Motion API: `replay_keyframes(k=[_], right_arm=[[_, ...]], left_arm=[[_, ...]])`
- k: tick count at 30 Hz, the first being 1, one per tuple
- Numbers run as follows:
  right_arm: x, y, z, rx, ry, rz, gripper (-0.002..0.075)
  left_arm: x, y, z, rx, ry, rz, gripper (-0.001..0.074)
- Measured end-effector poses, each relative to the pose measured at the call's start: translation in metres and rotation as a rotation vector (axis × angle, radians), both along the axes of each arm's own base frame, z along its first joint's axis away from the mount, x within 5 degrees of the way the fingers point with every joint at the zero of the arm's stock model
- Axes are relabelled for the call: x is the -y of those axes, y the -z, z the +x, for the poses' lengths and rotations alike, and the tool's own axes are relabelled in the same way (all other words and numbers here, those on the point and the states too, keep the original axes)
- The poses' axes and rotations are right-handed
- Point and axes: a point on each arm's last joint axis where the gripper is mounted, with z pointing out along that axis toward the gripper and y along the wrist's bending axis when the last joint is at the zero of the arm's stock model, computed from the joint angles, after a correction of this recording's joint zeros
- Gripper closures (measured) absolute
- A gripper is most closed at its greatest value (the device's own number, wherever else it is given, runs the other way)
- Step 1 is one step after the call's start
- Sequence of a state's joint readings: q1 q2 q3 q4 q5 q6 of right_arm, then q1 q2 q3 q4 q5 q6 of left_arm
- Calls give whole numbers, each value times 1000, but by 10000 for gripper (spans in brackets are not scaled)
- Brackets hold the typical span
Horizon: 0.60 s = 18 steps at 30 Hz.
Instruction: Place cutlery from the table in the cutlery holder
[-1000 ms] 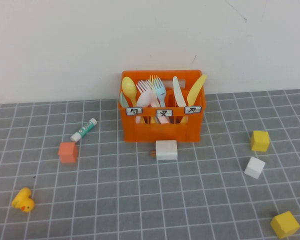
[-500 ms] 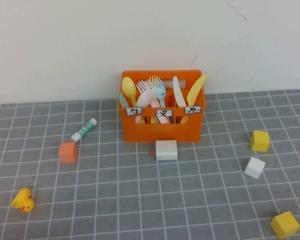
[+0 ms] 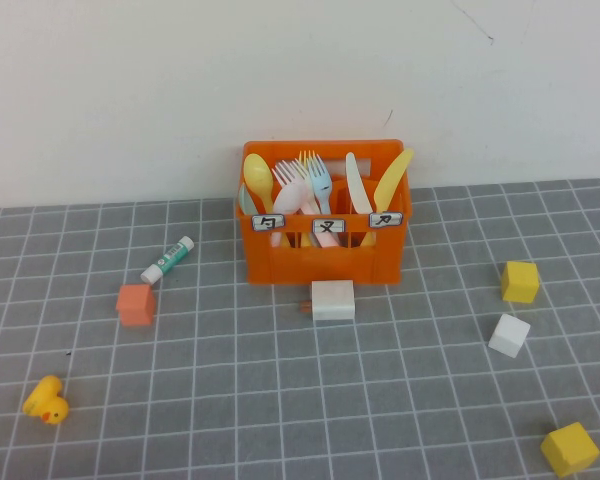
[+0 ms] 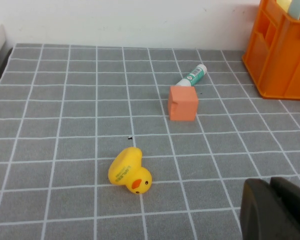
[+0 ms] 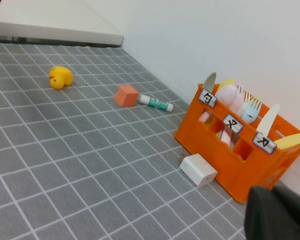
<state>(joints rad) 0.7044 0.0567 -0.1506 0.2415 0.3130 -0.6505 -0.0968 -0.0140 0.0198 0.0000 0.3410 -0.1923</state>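
The orange cutlery holder [image 3: 325,250] stands at the back of the grey table [image 3: 280,400], against the wall. A pale pink fork [image 3: 291,183] and a light blue fork [image 3: 320,178] stand upright in its middle compartment, also seen as the blue fork [image 5: 250,111] in the right wrist view. No cutlery lies on the table. Neither arm shows in the high view. My left gripper [image 4: 270,186] is shut and empty, well above the table near the duck. My right gripper [image 5: 272,192] is shut and empty, well away from the holder [image 5: 230,145].
In the holder are also a yellow spoon [image 3: 258,180], a white knife [image 3: 356,185] and a yellow knife [image 3: 392,180]. On the table lie a white charger [image 3: 333,299], an orange cube [image 3: 135,304], a glue stick [image 3: 168,259], a yellow duck [image 3: 46,400], two yellow cubes [image 3: 519,281] and a white cube [image 3: 508,335].
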Motion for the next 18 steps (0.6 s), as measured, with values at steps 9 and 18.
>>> replay_keyframes(k=[9,18], right_arm=[[0,0,0,0,0,0,727],[8,-2,2,20,158,31,727]], left_arm=[[0,0,0,0,0,0,735],[0,0,0,0,0,0,735]])
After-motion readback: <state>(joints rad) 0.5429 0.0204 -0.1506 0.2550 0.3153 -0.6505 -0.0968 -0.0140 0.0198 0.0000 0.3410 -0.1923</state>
